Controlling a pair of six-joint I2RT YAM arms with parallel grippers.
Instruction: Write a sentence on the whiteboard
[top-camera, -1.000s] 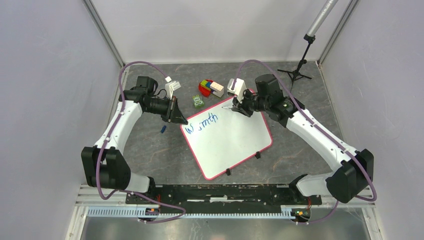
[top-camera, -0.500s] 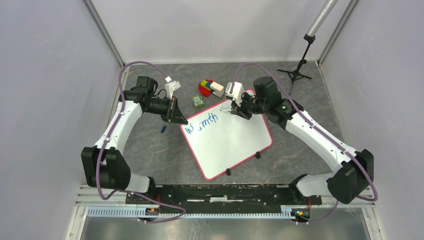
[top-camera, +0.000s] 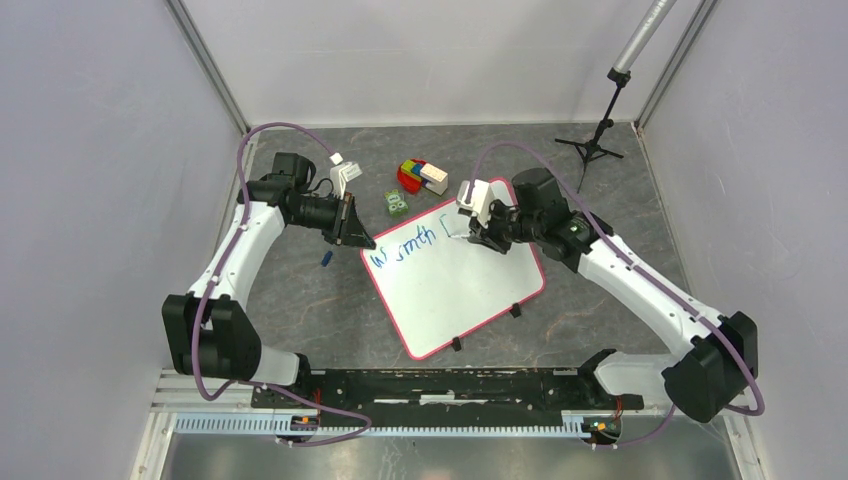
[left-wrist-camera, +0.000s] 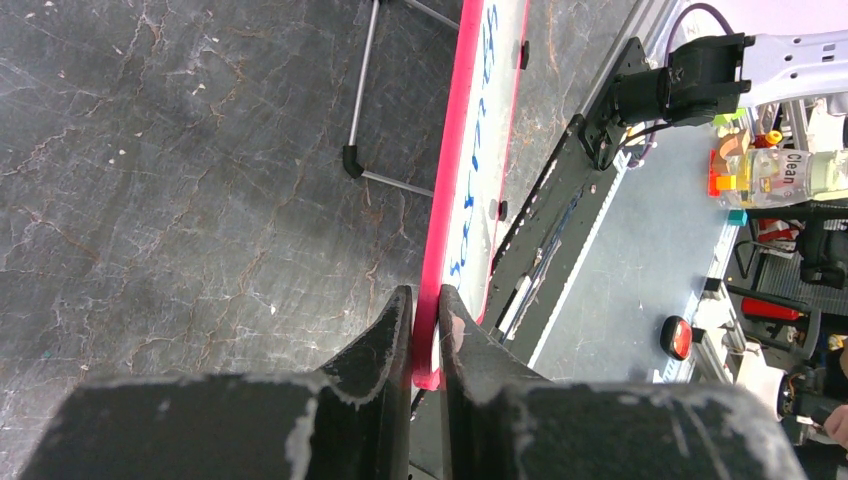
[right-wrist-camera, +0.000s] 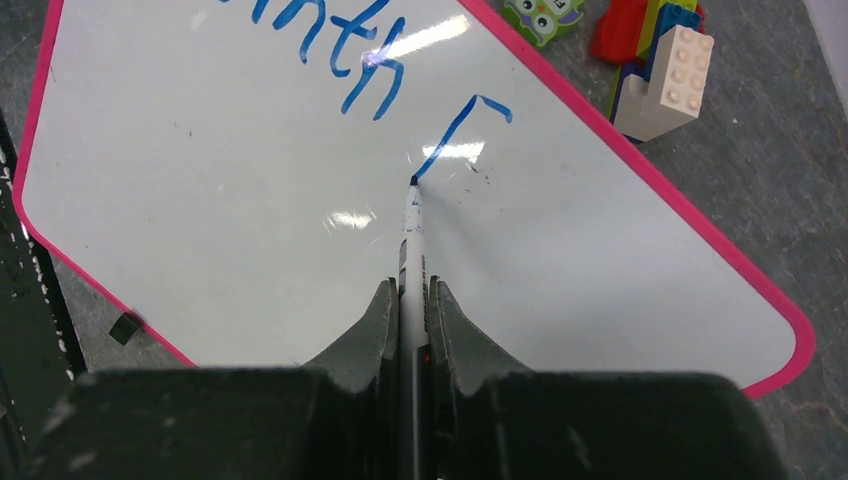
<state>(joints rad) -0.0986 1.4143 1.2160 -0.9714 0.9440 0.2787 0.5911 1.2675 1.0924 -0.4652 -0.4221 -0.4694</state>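
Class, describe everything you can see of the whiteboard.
The whiteboard is a flat, glossy white rectangle with a thin pink-red rim, rounded corners and small black edge clips. It sits skewed on the dark table, bearing blue lettering. The left gripper pinches its rim; the right gripper's marker tip touches it.

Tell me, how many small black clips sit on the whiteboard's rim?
2, both on the whiteboard's near edge: the left clip by the nearest corner, the right clip farther along that edge. Others may be hidden from view.
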